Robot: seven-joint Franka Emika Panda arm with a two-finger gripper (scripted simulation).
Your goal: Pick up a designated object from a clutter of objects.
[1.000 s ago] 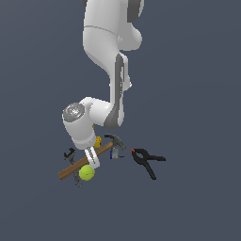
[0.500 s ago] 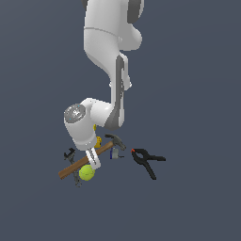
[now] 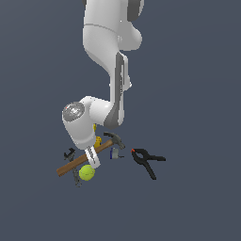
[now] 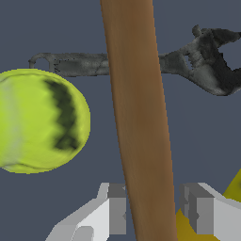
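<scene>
The gripper (image 4: 153,212) is closed, one finger (image 4: 115,207) on each side of the hammer (image 4: 136,117) handle, pads against the wood. The hammer lies among the clutter, its handle passing over the dark wrench (image 4: 75,63). The tennis ball (image 4: 40,120) sits just beside the handle. In the exterior view, the black clamp (image 3: 148,160) lies apart toward the exterior view's right.
</scene>
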